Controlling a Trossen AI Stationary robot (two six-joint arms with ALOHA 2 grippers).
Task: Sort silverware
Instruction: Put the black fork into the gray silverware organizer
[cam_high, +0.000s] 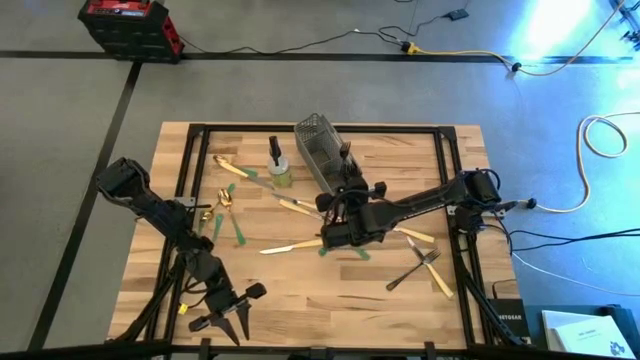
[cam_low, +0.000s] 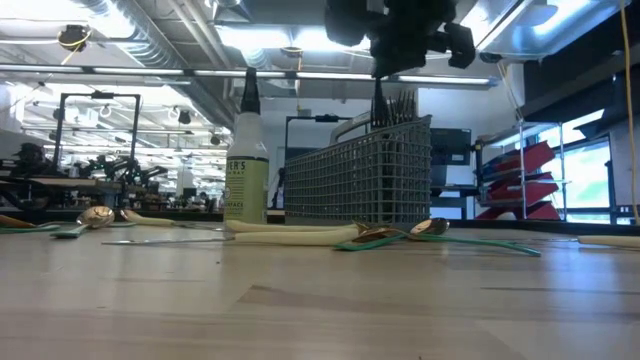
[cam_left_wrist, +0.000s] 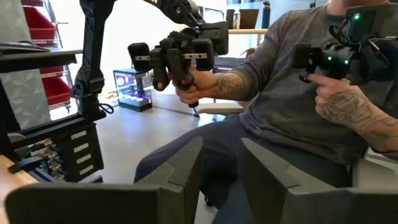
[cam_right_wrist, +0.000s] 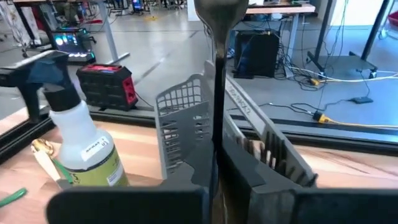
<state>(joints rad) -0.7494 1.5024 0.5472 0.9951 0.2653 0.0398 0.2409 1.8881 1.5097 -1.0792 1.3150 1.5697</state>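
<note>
1. The right gripper hangs over the middle of the light wooden table, just short of the grey wire-mesh rectangular caddy. Its two dark fingers are pressed together on a slim dark utensil, held upright, its broad end rising above the fingertips.
2. The caddy already holds dark-tined forks standing upright.
3. Beside the caddy stands a small spray bottle of green liquid with a dark nozzle.
4. The left gripper waits at the table's near left corner. Its fingers stand narrowly apart, with nothing between them.
5. The loose silverware lies scattered flat on the table: gold spoons and green-handled pieces to the left of the bottle, a cream-handled knife near the right gripper, and forks towards the right side.
6. In the left wrist view, a seated person in a grey shirt grips control handles beyond the table.
</note>
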